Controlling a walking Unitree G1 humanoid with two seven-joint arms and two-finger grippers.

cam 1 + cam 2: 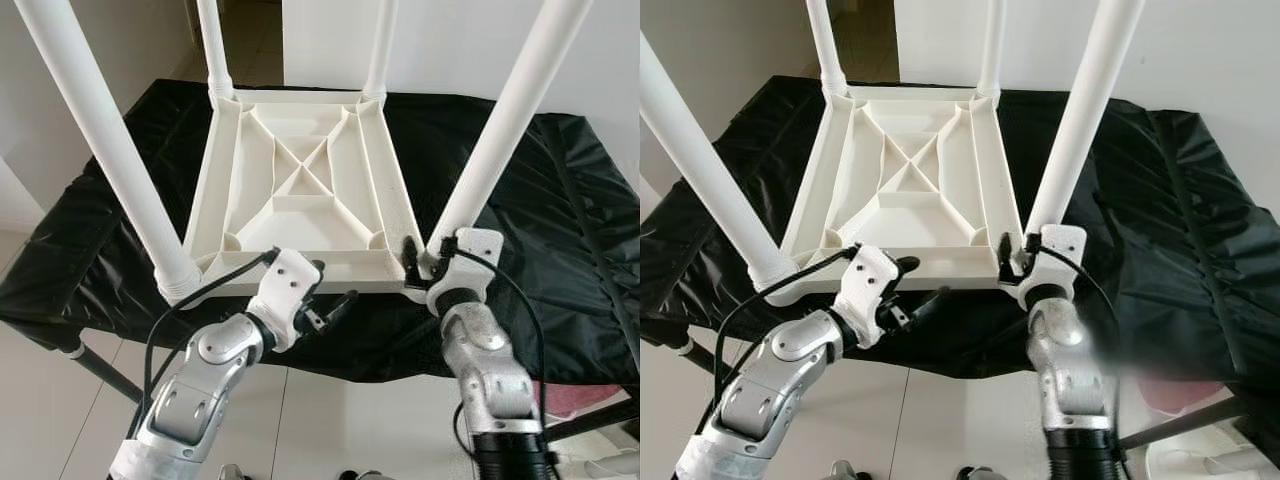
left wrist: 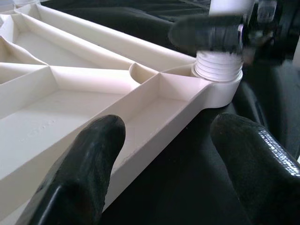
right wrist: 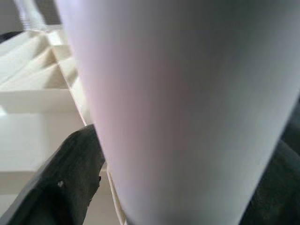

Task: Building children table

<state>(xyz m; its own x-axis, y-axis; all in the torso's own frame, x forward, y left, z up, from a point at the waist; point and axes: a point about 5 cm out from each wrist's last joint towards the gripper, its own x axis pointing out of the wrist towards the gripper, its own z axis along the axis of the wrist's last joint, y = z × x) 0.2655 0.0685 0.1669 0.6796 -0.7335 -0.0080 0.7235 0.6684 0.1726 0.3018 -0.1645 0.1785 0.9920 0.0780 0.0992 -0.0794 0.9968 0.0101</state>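
A white plastic children's table [image 1: 300, 170] lies upside down on a black-draped worktop [image 1: 560, 220], with all of its white legs standing up. My right gripper [image 1: 425, 262] is at the base of the near-right leg [image 1: 510, 120], its fingers [image 3: 70, 178] open around the leg [image 3: 187, 93]. My left gripper [image 1: 330, 290] is open at the table's front rim [image 2: 154, 126], one finger [image 2: 79, 173] over the ribbed underside and the other beyond the edge. The threaded foot of the near-right leg [image 2: 218, 68] sits in its corner socket. The near-left leg [image 1: 110, 150] stands in the left corner.
The black cloth hangs over the worktop's front edge toward a pale tiled floor [image 1: 330, 420]. A metal stand leg [image 1: 100, 370] slants below at the left. A white wall [image 1: 450, 40] rises behind, and something pink [image 1: 590, 400] lies at the lower right.
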